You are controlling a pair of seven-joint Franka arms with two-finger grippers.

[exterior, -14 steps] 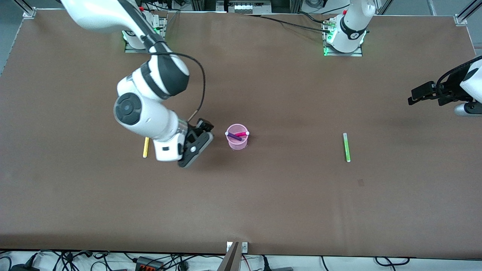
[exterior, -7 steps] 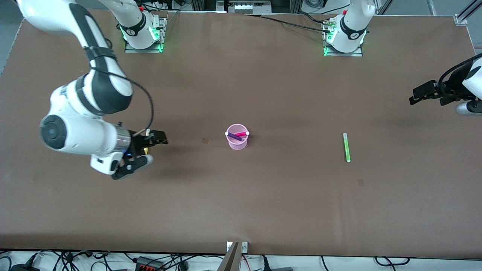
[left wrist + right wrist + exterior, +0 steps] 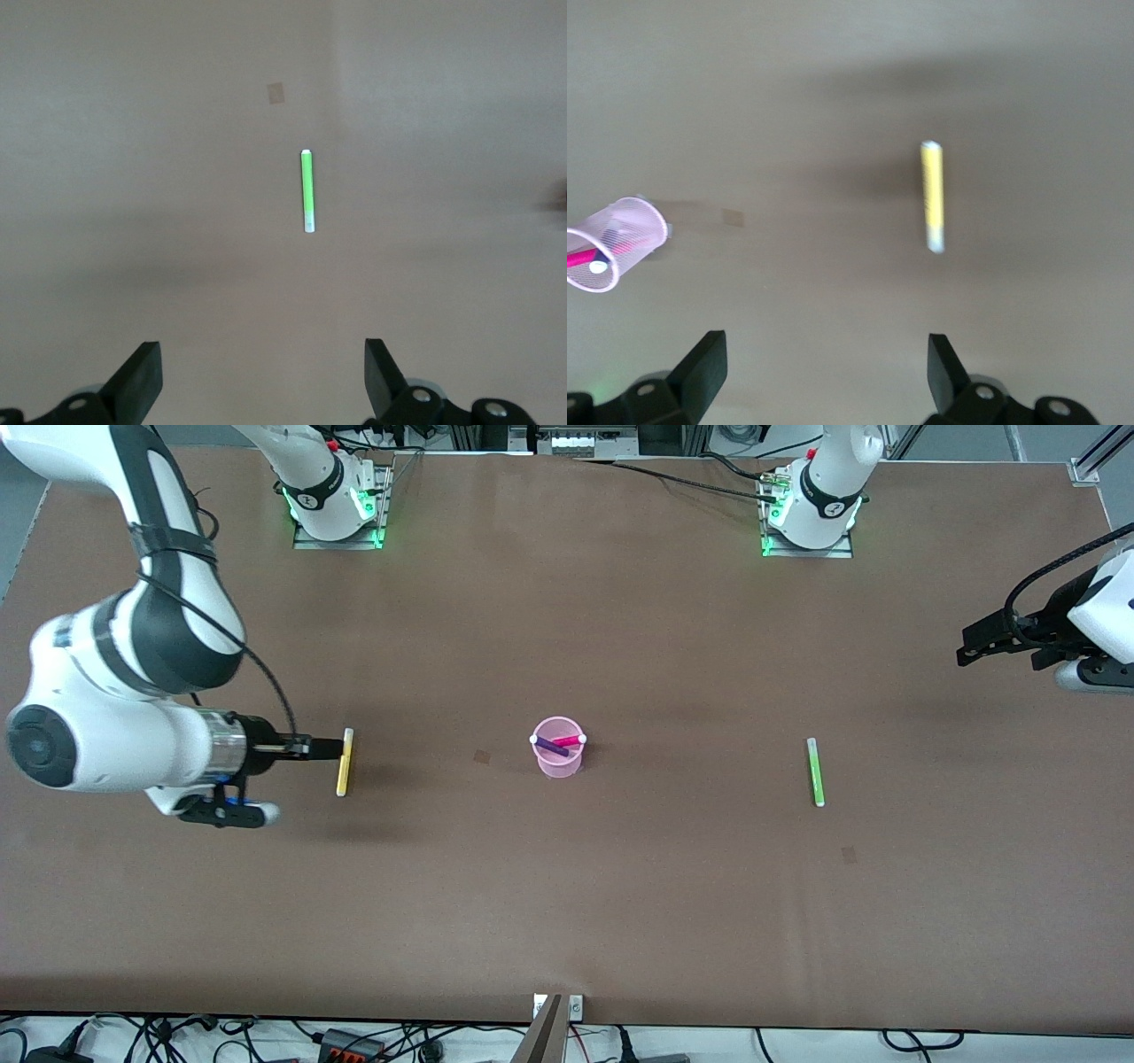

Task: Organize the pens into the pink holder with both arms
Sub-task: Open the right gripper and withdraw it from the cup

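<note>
The pink holder (image 3: pixel 558 760) stands mid-table with the magenta pen (image 3: pixel 568 740) and the purple pen (image 3: pixel 553 748) leaning inside it. It also shows in the right wrist view (image 3: pixel 620 239). The yellow pen (image 3: pixel 344 764) lies flat toward the right arm's end; it shows in the right wrist view (image 3: pixel 932 195). My right gripper (image 3: pixel 321 748) hangs open and empty just beside it (image 3: pixel 824 350). The green pen (image 3: pixel 814 772) lies flat toward the left arm's end, also in the left wrist view (image 3: pixel 307 190). My left gripper (image 3: pixel 982 643) is open and empty, high over the table's edge (image 3: pixel 261 354).
The brown table top (image 3: pixel 567 903) carries two small darker patches, one (image 3: pixel 482 756) between the yellow pen and the holder, one (image 3: pixel 849 855) nearer the camera than the green pen. The arm bases (image 3: pixel 335 514) stand at the top edge.
My right arm has swung from beside the holder toward its own end of the table, past the yellow pen, and turned, still pointing mostly down. The left gripper has barely shifted. The pens have not moved.
</note>
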